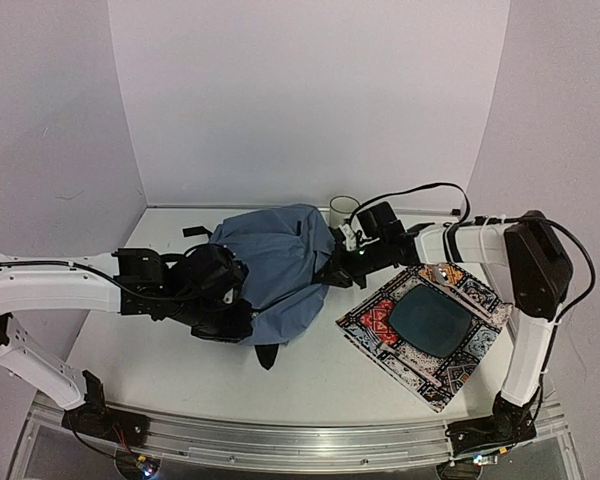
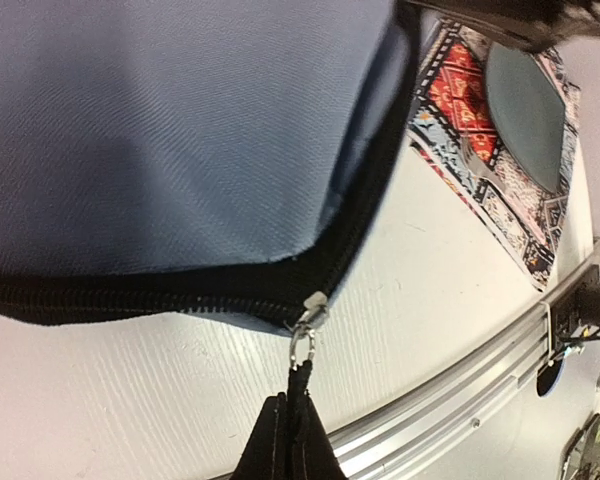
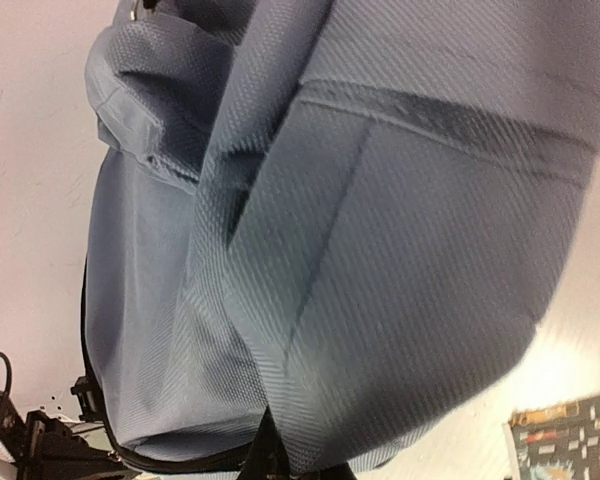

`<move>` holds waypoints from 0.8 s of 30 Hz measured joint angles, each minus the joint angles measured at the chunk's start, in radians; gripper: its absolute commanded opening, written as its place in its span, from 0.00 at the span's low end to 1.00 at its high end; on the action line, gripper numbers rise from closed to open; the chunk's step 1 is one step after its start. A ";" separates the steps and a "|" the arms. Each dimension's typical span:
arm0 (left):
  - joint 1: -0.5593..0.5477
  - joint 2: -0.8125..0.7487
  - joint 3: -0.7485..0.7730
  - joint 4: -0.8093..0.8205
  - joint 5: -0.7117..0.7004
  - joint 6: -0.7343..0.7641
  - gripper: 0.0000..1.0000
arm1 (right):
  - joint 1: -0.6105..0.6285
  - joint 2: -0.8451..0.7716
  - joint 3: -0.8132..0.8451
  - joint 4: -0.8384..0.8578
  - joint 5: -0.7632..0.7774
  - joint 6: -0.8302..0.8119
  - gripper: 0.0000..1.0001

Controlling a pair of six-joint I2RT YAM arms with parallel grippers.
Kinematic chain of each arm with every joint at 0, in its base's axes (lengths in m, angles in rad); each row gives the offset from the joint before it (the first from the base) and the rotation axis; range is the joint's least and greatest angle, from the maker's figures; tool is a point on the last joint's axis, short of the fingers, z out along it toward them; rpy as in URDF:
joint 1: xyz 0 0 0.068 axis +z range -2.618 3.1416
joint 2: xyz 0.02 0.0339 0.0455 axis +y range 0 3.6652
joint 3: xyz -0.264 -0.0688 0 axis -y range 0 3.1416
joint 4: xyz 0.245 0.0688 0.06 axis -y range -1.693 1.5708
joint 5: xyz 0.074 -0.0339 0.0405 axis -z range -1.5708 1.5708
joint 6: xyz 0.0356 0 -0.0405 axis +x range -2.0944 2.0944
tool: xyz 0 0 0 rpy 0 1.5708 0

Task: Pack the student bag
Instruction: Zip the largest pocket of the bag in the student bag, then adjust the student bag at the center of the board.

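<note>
Bag: one large slate-blue soft fabric student bag (image 1: pixel 275 262) lies slumped on the white table (image 1: pixel 310 390), between the two grippers.
Hidden on the bag: the left arm covers its near-left part in the overhead view, and its opening cannot be made out.
Straps: two black strap ends show, one at the bag's far-left corner (image 1: pixel 195 232) and one poking out from under its near edge (image 1: pixel 267 356).
Left gripper: the left gripper (image 2: pixel 294 425) sits at the bag's near-left edge. Its jaws are pressed together on the small metal zipper pull (image 2: pixel 302 340), and the frame edge cuts off everything but the fingertips.
Zipper: one black zipper line (image 2: pixel 130 300) runs along the bag's edge. Past the slider it is hard to tell whether it is open.
Right gripper: the right gripper (image 1: pixel 338 270) is at the bag's right side, jaws together and pinching a fold of the fabric. In its own view the cloth nearly buries it.
Mat: one square patterned cloth mat (image 1: pixel 380 325) lies right of the bag, apart from it.
Plate: one dark teal rounded plate (image 1: pixel 430 320) rests on the mat.
Silvery utensils: two lie on the mat, one on each side of the plate, the near-left one a fork.
Cup: one pale cup (image 1: pixel 343 205) stands just behind the bag, its lower part hidden.
</note>
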 measured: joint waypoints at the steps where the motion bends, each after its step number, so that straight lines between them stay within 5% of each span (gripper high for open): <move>1: 0.000 -0.001 0.000 0.012 0.006 0.014 0.00 | -0.002 0.025 0.038 -0.023 -0.010 -0.018 0.02; 7: -0.002 0.084 0.068 0.042 0.062 0.096 0.00 | -0.022 0.090 0.125 -0.091 -0.003 -0.068 0.53; 12: -0.014 0.272 0.236 0.053 0.115 0.169 0.00 | -0.082 -0.008 0.028 -0.069 0.083 -0.068 0.79; 19: -0.016 0.463 0.430 0.066 0.173 0.260 0.00 | -0.040 -0.329 -0.220 -0.019 0.155 0.039 0.89; 24: -0.016 0.514 0.498 0.044 0.195 0.293 0.00 | 0.074 -0.420 -0.358 0.093 0.229 0.195 0.84</move>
